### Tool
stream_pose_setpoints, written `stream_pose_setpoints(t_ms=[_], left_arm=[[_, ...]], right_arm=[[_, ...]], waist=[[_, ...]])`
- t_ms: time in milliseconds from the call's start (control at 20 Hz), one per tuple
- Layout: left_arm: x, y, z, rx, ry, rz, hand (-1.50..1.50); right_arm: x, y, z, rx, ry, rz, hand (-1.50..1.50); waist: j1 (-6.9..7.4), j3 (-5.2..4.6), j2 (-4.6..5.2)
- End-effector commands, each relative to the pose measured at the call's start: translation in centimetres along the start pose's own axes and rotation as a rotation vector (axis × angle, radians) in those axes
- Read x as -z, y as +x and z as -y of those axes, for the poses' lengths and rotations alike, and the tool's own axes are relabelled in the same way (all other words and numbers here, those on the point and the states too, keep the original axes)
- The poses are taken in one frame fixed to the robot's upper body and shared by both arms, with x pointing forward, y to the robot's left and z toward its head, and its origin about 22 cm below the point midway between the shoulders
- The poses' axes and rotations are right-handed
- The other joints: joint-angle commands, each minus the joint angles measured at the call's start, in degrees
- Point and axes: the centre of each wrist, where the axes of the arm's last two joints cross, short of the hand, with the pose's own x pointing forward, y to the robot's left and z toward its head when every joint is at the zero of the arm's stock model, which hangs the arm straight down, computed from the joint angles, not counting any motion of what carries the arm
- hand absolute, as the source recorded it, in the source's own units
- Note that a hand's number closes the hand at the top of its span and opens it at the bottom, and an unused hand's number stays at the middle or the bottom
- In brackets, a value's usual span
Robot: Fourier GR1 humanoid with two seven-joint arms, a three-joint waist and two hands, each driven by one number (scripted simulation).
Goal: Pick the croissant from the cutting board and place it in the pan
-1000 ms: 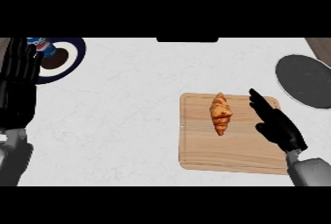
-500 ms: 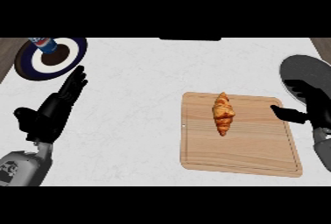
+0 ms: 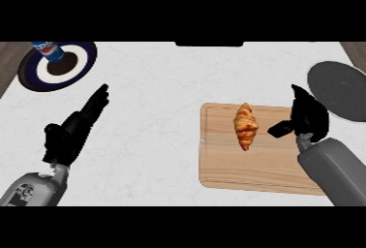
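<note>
A golden croissant (image 3: 245, 126) lies lengthwise on the upper middle of the wooden cutting board (image 3: 250, 164). My right hand (image 3: 307, 115) hovers over the board's right edge, just right of the croissant, fingers straight and thumb pointing left toward it; nothing is held. The dark grey pan (image 3: 340, 89) sits at the right edge, beyond that hand. My left hand (image 3: 71, 133) is open over the white counter at the left, fingers pointing up and right, far from the board.
A dark blue plate (image 3: 79, 65) with a white ring around a dark brown centre stands at the back left, with a blue can (image 3: 46, 50) on it. A dark object (image 3: 209, 44) shows at the counter's far edge.
My right hand has shifted left, from the pan's side to the board's right edge near the croissant. My left hand has drifted slightly right and down. The croissant has not moved.
</note>
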Motion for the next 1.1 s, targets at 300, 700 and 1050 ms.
stream_pose_setpoints(t_ms=[300, 700, 1050], left_arm=[[0.7, 0.1, 0.5, -0.002, -0.032, 0.007, 0.0], [0.8, 1.1, 0.9, 0.017, -0.03, 0.002, 0.0], [0.2, 0.4, 0.6, -0.001, -0.011, -0.014, 0.0]], right_arm=[[0.0, 10.4, 2.4, -0.4, 0.312, -0.214, -1.5], [0.3, 14.0, -0.2, -0.489, 0.59, -0.328, -1.5], [0.8, 15.6, -1.7, -0.568, 0.565, -0.412, -1.5]], waist=[[1.82, -0.05, 0.52], [1.55, 0.09, 0.31], [1.15, 0.12, 0.27]])
